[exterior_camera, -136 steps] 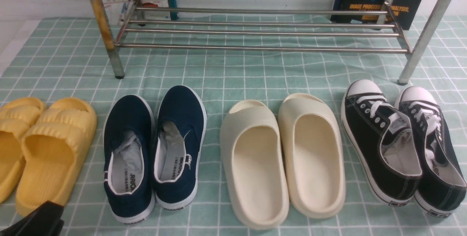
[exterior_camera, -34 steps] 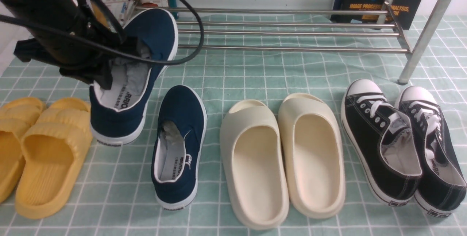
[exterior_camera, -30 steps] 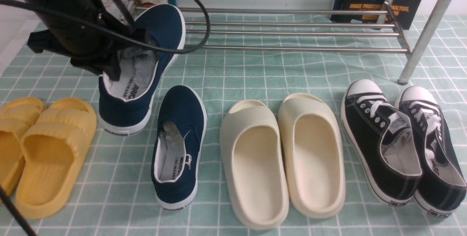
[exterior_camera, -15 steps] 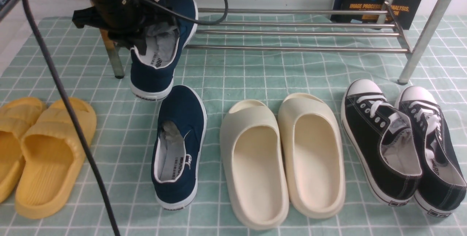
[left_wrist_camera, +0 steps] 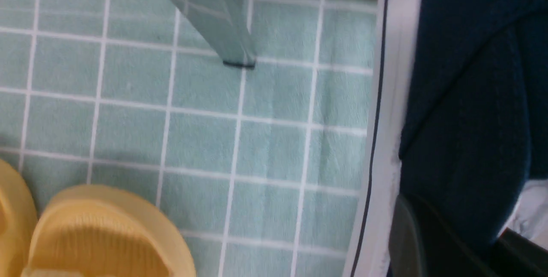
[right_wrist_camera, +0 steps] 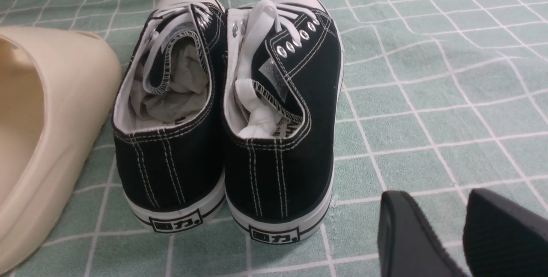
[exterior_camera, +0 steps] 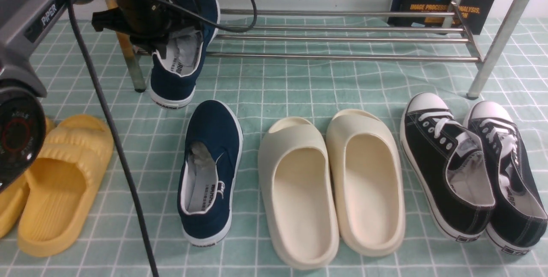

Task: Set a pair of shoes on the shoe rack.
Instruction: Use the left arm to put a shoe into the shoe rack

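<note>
My left gripper (exterior_camera: 156, 47) is shut on the side wall of one navy slip-on shoe (exterior_camera: 180, 69) at the left end of the steel shoe rack (exterior_camera: 342, 57). The shoe's toe points in over the lower bars and its heel hangs in front of them; I cannot tell whether it rests on a bar. In the left wrist view the navy shoe (left_wrist_camera: 471, 97) fills the right side, clamped between dark fingers (left_wrist_camera: 409, 234). The second navy shoe (exterior_camera: 209, 170) lies on the green checked cloth. My right gripper (right_wrist_camera: 441, 202) hovers open and empty on the near side of the black sneakers.
Yellow slides (exterior_camera: 60, 183) lie at the near left, under my left arm. Cream slides (exterior_camera: 329, 183) sit in the middle and black lace-up sneakers (exterior_camera: 471, 170) on the right. A stained rack leg (exterior_camera: 128, 54) stands beside the held shoe. A dark book (exterior_camera: 441, 3) leans behind the rack.
My left arm has carried the navy shoe away from me and to the right, up to the rack's left end. The other shoes have not moved.
</note>
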